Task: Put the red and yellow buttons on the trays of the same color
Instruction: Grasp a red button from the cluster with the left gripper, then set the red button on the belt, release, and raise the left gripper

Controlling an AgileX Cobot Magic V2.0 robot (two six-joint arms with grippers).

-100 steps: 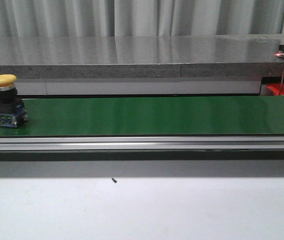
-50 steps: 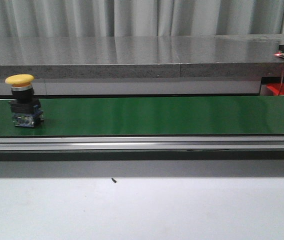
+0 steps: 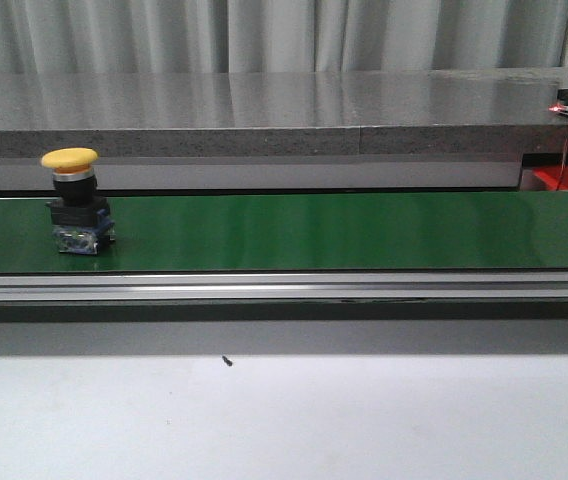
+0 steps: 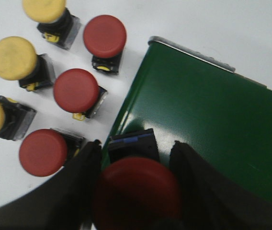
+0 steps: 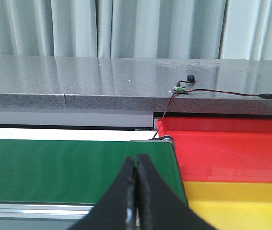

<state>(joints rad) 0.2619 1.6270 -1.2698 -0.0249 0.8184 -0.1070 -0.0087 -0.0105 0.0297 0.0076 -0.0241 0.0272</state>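
A yellow button (image 3: 74, 200) with a black and blue base stands upright on the green belt (image 3: 314, 230) at the left in the front view. No gripper shows in that view. In the left wrist view my left gripper (image 4: 136, 144) is shut on a red button (image 4: 136, 191) and holds it over the end of the belt (image 4: 212, 124). In the right wrist view my right gripper (image 5: 137, 160) is shut and empty over the belt's other end (image 5: 69, 167), beside the red tray (image 5: 227, 148) and the yellow tray (image 5: 241, 201).
Loose red buttons (image 4: 75, 90) and yellow buttons (image 4: 12, 57) stand on the white table beside the belt end under my left gripper. A grey ledge (image 3: 284, 110) runs behind the belt. A cable (image 5: 174, 98) hangs from it above the red tray.
The yellow button has travelled to the right along the belt, from near the left edge of the front view.
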